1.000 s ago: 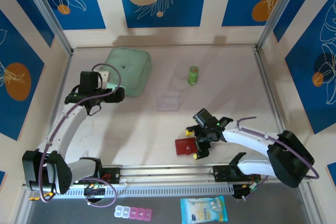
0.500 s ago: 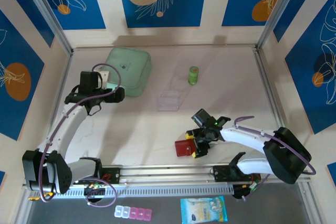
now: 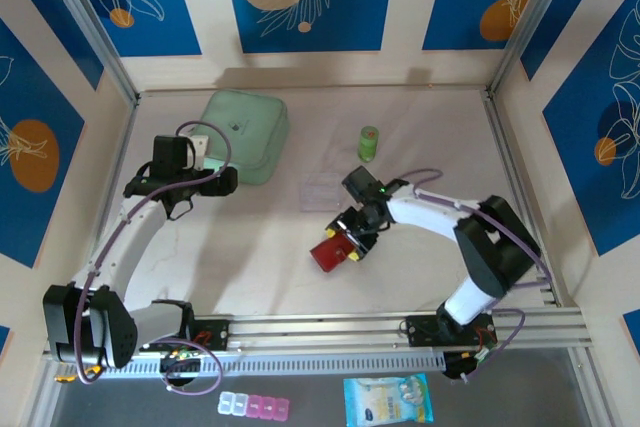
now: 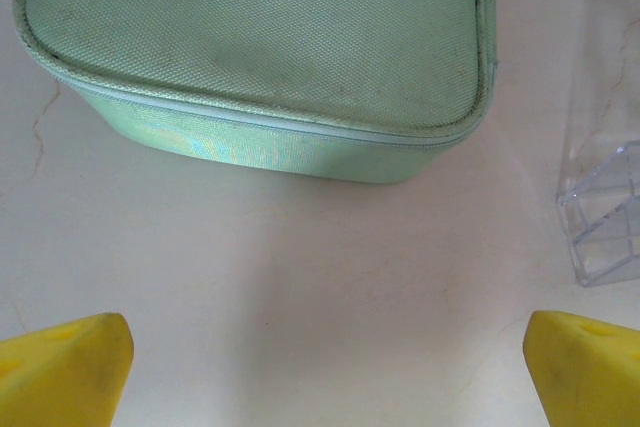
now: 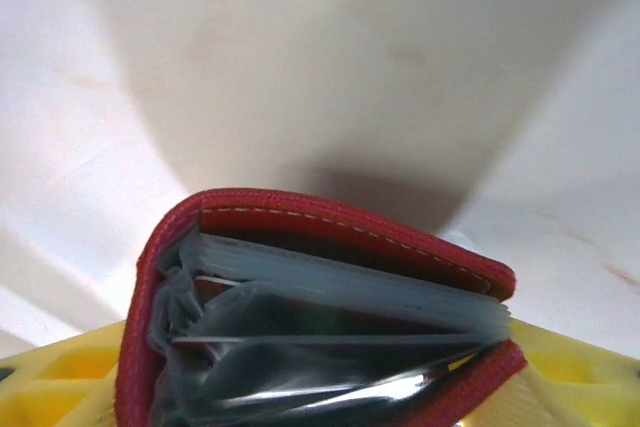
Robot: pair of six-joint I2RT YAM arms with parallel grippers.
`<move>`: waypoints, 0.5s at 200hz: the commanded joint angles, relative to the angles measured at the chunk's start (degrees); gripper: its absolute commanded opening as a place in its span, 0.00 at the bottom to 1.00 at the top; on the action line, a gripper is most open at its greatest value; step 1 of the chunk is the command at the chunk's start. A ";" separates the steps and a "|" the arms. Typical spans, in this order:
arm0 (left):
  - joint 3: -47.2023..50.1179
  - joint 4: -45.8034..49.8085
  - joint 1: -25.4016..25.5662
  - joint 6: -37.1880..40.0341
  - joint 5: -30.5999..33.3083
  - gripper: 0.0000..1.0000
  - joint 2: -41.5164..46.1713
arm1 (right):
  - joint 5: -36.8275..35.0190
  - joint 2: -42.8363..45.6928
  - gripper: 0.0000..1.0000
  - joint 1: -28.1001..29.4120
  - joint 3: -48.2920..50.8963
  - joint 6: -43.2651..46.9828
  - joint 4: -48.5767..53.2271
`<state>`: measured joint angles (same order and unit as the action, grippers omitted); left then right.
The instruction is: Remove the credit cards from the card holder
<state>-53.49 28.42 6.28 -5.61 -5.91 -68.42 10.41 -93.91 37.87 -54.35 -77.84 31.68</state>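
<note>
Right wrist: with right gripper (image 3: pixel 345 243) pinching holder (image 5: pixel 320 247), squeeze firm near spine, pockets facing out; bring wide-spread left gripper (image 4: pixel 320 367) across to draw cards.

The card holder (image 3: pixel 325 253), lying flat earlier, is now clamped by the right gripper (image 3: pixel 347 243) and is carried farther from the near edge.

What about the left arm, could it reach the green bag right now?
Probably yes. The left end effector is open and points at the green bag just ahead, with bare table between them and nothing in the way.
</note>
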 commanded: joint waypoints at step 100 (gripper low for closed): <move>0.51 1.26 0.19 0.96 -0.59 1.00 0.39 | -7.79 -24.71 0.64 7.54 -35.49 43.30 31.79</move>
<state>-53.49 28.69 6.28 -5.45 -5.91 -68.42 4.75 -115.90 44.62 -86.28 -40.03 55.44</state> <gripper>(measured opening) 0.998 0.630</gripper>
